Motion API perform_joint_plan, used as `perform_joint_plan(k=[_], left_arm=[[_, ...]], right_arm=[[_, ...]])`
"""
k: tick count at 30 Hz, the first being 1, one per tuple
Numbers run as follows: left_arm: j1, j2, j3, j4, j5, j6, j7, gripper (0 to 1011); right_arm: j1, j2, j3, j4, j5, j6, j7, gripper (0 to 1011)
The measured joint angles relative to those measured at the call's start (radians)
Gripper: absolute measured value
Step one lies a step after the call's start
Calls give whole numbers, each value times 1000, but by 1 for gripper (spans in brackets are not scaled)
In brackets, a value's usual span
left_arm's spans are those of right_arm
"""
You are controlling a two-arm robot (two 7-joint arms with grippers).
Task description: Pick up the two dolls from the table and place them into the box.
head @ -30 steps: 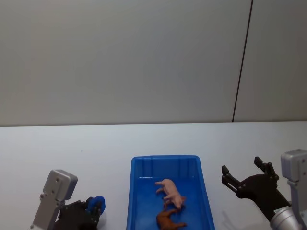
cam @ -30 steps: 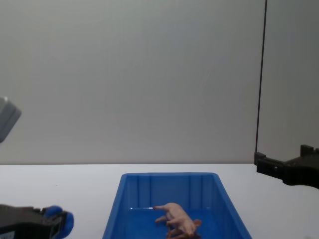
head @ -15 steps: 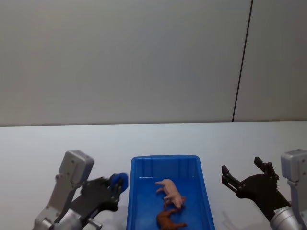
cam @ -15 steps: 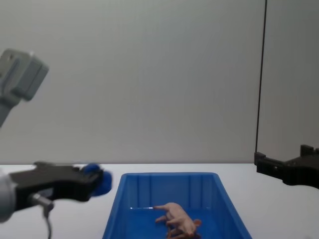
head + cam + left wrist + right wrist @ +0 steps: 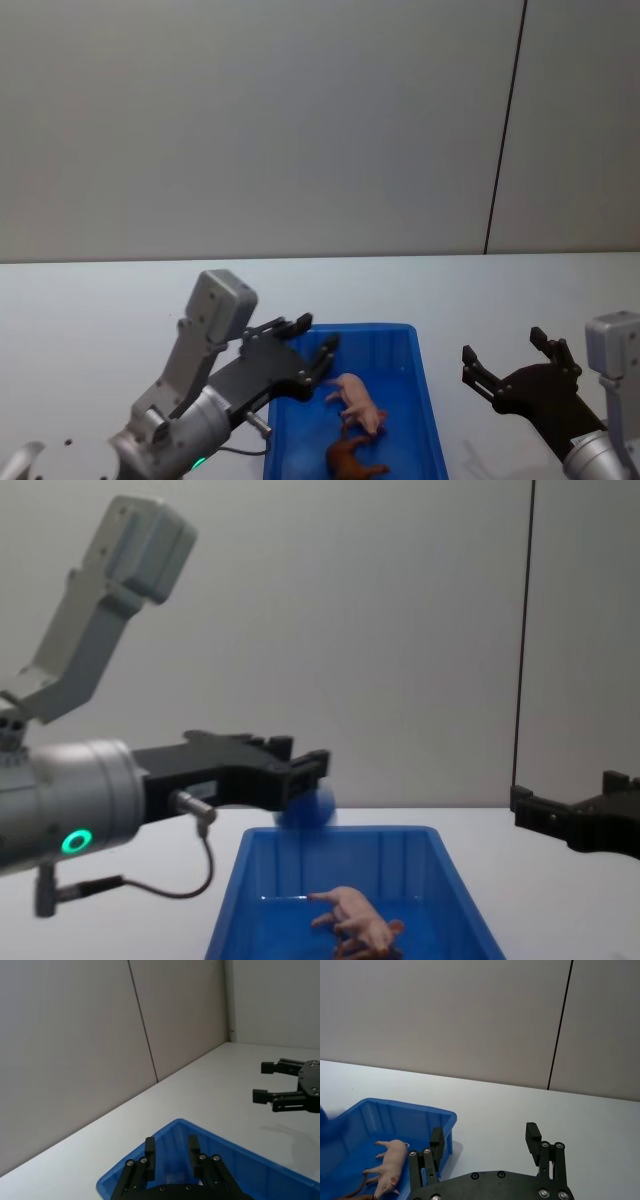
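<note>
The pale pink pig doll (image 5: 355, 395) and the reddish-brown doll (image 5: 350, 460) both lie inside the blue box (image 5: 345, 329) on the white table (image 5: 120, 300). They also show in the chest view, pig (image 5: 350, 912) and brown one (image 5: 375, 942). My left gripper (image 5: 315, 335) hangs open over the box's far left corner, apart from both dolls. A small blurred blue object (image 5: 308, 807) sits just below its fingertips (image 5: 318, 760). My right gripper (image 5: 505, 350) hovers open to the right of the box with nothing in it.
A plain grey wall with a dark vertical seam (image 5: 505, 130) stands behind the table. In the right wrist view the box rim (image 5: 405, 1106) lies left of the right gripper (image 5: 485, 1135), with bare white tabletop (image 5: 580, 1120) around it.
My left arm rose from the table's left side and swung right over the box, carrying a blue object. Its fingers have opened, and the blue object is below them. The right arm stayed still.
</note>
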Motion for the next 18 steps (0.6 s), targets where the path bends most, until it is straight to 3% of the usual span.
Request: perform_joint_plan(k=[8,15,18], left_arm=[[-41,-33,11,26,22,-9,-52,611],[-63,-52,17,41,34,-15,-80,868],[-67,-55,18,44,36,-15,-85,923]], right_arm=[[0,0,0,0,0,0,0,1001],[0,0,0,0,0,0,0,1001],[0,0,0,0,0,0,0,1001]])
